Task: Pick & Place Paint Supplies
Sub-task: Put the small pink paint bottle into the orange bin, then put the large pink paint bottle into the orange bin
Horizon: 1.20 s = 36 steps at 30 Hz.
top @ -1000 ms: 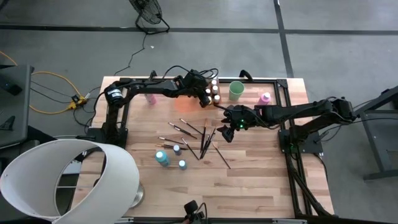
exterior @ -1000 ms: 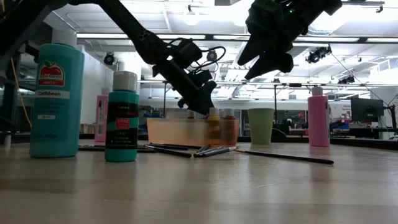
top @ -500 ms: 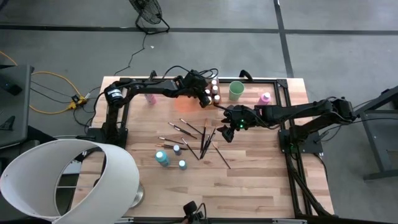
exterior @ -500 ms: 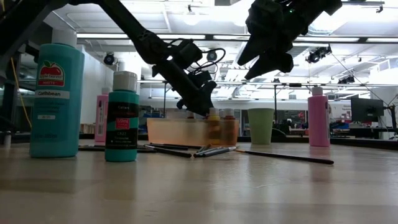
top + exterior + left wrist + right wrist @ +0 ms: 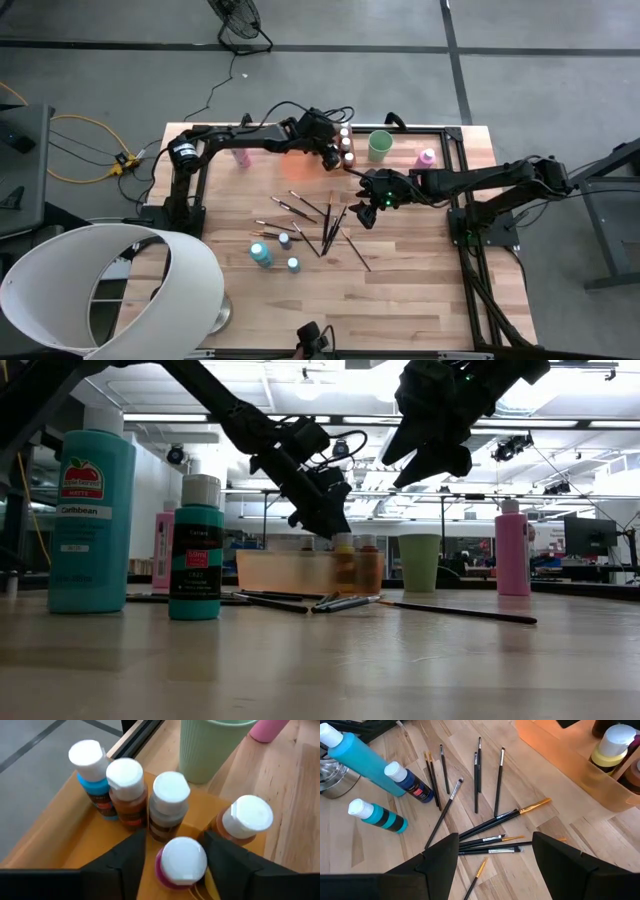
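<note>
We see the left end effector open astride an upright pink white-capped paint bottle in the translucent orange rectangular tray near the surface's far edge; five more capped bottles stand there. The right end effector hangs open over scattered thin dark-handled paintbrushes, about eleven, lying flat, mostly pointing toward the far edge.
</note>
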### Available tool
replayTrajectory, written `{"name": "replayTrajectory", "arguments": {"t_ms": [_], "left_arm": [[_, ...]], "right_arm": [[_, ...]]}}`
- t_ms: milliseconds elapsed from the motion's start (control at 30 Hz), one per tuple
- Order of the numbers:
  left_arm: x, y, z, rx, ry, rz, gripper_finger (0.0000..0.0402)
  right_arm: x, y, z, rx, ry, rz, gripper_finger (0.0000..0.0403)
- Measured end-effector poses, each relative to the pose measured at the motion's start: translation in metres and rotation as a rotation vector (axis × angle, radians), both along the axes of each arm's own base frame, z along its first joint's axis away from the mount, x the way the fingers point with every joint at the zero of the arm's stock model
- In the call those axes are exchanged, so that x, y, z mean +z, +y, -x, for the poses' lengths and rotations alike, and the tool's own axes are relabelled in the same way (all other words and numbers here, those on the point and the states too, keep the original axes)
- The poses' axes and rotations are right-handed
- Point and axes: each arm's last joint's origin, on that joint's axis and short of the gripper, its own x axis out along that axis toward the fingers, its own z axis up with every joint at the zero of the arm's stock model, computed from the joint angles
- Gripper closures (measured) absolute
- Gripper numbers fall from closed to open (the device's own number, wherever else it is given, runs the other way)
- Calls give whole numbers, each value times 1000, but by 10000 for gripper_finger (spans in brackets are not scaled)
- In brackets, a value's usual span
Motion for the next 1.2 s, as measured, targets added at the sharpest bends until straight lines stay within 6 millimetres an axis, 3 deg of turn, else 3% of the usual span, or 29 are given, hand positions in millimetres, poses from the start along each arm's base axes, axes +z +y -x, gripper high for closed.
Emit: {"name": "replayTrajectory", "arguments": {"t_ms": [200, 367, 600, 967, 1200], "left_arm": [[17, 1, -1, -10, 66, 21, 135], [29, 1, -1, -13, 117, 34, 127], [52, -5, 4, -17, 229, 87, 149], [100, -49, 17, -39, 217, 14, 203], [106, -70, 21, -47, 261, 17, 218]], "right_arm": [[0, 0, 0, 0, 0, 0, 156], [0, 0, 0, 1, 0, 0, 156], [0, 1, 0, 20, 0, -18, 156], [-2, 2, 15, 4, 116, -42, 156], [9, 2, 27, -7, 108, -24, 156]]}}
